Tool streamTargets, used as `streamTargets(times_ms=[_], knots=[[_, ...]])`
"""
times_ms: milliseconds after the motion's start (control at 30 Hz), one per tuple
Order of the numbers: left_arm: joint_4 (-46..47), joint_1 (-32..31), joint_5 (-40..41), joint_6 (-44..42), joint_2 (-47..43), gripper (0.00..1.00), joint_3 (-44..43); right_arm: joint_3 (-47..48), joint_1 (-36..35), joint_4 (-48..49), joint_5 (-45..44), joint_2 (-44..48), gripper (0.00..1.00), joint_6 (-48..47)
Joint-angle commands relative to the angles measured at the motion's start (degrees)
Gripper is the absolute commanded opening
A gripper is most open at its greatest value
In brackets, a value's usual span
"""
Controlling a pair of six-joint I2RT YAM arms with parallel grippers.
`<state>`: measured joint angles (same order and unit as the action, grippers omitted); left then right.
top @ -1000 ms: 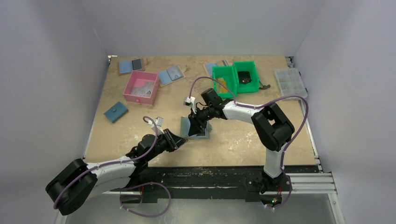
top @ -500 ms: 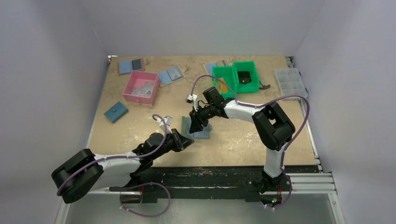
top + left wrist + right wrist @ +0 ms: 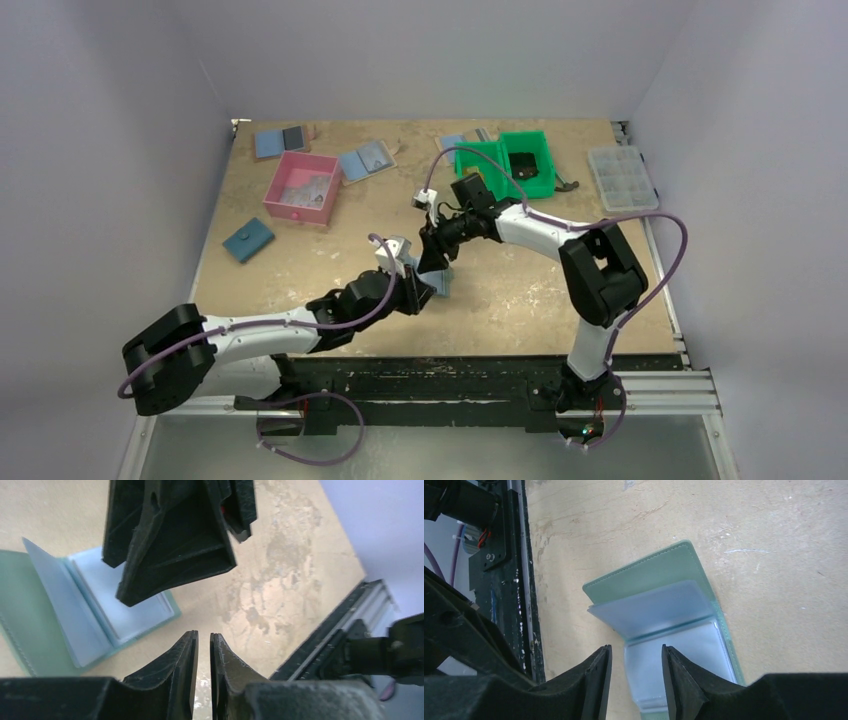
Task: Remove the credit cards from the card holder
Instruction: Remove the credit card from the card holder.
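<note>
tan table (image 3: 520, 290) spreads under both arms. right gripper (image 3: 634, 650) hangs with fingers apart and empty over the card holder (image 3: 649, 580). left gripper (image 3: 204, 635), fingers a narrow slit apart and empty, sits just beside it. the card holder lies open, pale blue inside up, near the table's front middle.
</note>
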<state>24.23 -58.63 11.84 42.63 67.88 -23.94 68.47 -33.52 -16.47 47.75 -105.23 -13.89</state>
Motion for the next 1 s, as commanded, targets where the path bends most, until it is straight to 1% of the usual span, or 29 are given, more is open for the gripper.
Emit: streamTargets(times_ms=[0,33,100,200,233,267,333,433,467,533,567,633,733,800,967], knots=[[-6.82,-1.79,8.0,-12.72,1.81,0.2,-5.43,2.23,1.87,-2.73,1.89,4.4,0.49,-2.94],[-7.76,-1.85,8.88,-14.18,2.08,0.23,-6.44,2.34,2.63,-3.16,1.71,4.71,0.49,-3.36],[-9.98,-1.84,10.28,-16.04,2.68,0.34,-8.73,2.5,4.45,-4.46,1.33,5.29,0.49,-4.1],[-13.48,-1.77,11.74,-15.87,5.48,0.6,-12.57,2.25,7.67,-5.04,0.81,6.28,0.49,-4.48],[-15.13,-1.57,12.44,-14.7,6.98,0.67,-14.59,2.08,8.94,-5.05,0.65,6.68,0.49,-4.48],[-17.09,-1.24,12.38,-13.47,9.05,0.7,-16.12,1.92,9.97,-5.01,0.52,7.04,0.49,-4.54],[-21.22,-0.38,11.64,-10.88,13.3,0.71,-19.2,1.44,12.0,-5.07,0.55,7.76,0.49,-4.57],[-22.91,0.44,11.2,-7.82,18.14,0.69,-21.92,0.85,13.86,-5.13,0.68,8.5,0.49,-4.82],[-23.13,0.83,11.3,-6.8,19.05,0.68,-22.31,0.75,14.22,-5.2,0.7,8.58,0.49,-4.97],[-22.9,1.88,10.87,-5.19,19.88,0.58,-22.53,0.62,14.67,-5.2,0.56,8.59,0.49,-5.09],[-22.79,2.57,10.49,-4.44,19.88,0.55,-22.4,0.55,14.77,-5.2,0.45,8.64,0.5,-5.17],[-21.71,3.81,9.12,-3.57,19.23,0.52,-21.79,0.46,14.87,-5.42,0.42,8.57,0.49,-5.39],[-20.92,4.72,8.14,-3.11,18.36,0.51,-21.12,0.52,14.88,-5.74,0.24,8.26,0.49,-5.62],[-21.98,5.27,8.05,-2.51,19.16,0.52,-21.61,0.53,14.89,-5.86,0.22,8.0,0.49,-5.71],[-30.76,7.19,6.03,1.18,26.36,0.56,-27.6,0.44,14.93,-5.96,0.33,7.89,0.49,-5.71]])
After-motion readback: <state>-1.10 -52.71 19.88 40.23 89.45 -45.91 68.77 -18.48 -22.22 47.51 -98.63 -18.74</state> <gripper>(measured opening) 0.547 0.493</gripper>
